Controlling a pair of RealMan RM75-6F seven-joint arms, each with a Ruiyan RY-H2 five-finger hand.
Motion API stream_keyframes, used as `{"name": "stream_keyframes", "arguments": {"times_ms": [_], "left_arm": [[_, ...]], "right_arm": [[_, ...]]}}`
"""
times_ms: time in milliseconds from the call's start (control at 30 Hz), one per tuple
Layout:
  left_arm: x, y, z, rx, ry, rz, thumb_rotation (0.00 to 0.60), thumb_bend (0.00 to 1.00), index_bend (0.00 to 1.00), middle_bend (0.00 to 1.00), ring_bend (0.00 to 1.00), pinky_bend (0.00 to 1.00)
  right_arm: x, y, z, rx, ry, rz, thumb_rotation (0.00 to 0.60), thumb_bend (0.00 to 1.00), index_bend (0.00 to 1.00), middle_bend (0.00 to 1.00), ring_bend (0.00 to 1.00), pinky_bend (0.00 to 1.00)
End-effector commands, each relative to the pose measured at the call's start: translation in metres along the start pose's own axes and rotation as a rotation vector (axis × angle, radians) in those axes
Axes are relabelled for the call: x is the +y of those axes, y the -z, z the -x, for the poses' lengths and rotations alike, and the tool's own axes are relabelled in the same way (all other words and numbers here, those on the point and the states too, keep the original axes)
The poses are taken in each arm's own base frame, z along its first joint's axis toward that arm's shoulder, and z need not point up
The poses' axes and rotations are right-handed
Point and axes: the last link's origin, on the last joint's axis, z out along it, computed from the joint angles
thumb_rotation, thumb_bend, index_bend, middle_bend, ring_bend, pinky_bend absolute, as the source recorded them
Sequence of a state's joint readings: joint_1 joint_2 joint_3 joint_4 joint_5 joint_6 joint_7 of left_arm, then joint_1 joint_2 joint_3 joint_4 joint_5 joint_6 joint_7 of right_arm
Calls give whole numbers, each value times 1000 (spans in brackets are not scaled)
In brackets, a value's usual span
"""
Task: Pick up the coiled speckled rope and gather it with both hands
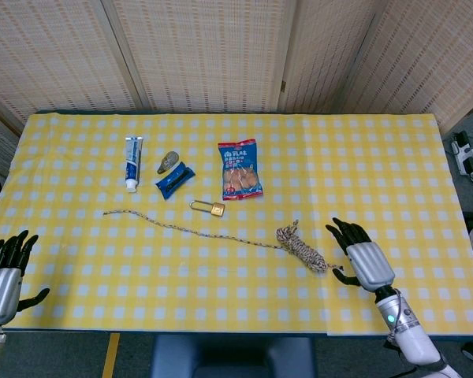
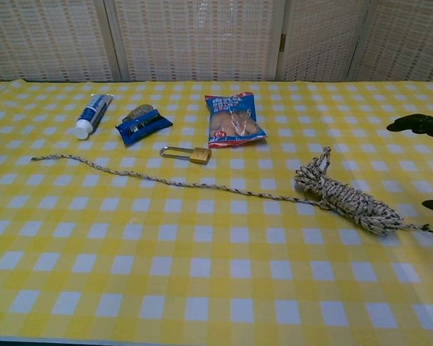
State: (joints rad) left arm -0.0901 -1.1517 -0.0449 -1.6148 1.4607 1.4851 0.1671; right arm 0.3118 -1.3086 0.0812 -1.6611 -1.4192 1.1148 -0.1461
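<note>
A: Where's the speckled rope [image 1: 303, 249] lying?

B: On the worktop [image 1: 394, 165], right of centre toward the near edge; the coiled bundle sits flat on the yellow checked cloth, and a single loose strand runs from it leftward across the cloth to a free end near the left side. In the chest view the bundle [image 2: 346, 200] shows as a thick hank with a short tail poking out to the right.

A: And the right robot hand [image 1: 361, 257]?

B: Just right of the bundle, over the cloth; fingers spread and pointing up-left toward the rope, holding nothing — I can't tell whether the thumb tip touches the tail end. The chest view catches only dark fingertips [image 2: 411, 123] at its right edge.

A: The left robot hand [image 1: 4, 266]?

B: At the near left corner, well apart from the rope; fingers apart, nothing in them.

A: Anything else out there?

B: Behind the strand, a brass padlock [image 1: 210, 208] just beyond it; further back a snack packet [image 1: 240, 168], a blue packet [image 1: 174, 180] with a small grey object [image 1: 169, 161] touching or just beside it, and a toothpaste tube [image 1: 132, 162] — all well apart from both hands
</note>
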Motion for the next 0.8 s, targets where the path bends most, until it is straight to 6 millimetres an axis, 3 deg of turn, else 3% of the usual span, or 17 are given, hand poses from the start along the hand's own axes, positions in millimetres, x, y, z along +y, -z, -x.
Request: {"name": "stream_keyframes", "arguments": {"times_ms": [33,467,600,800], "left_arm": [[-1,0,0,-3,-2,-3,600,172,80,62,73,0],[0,1,0,-15,0,3,600,172,80,62,82,0],[0,0,0,-12,3,5,600,171,83,67,93,0],[-1,0,2,-17,3,4,600,172,92,72,98,0]], "right_arm": [[-13,-16,12,-17,-3,-19,600,293,0,0,0,47],[-37,-53,45,-29,-55,8,600,269,0,0,0,0],[-32,-62,47,-22,-29,29,600,269,0,0,0,0],[-12,-74,33,3,11,91,600,266,0,0,0,0]]}}
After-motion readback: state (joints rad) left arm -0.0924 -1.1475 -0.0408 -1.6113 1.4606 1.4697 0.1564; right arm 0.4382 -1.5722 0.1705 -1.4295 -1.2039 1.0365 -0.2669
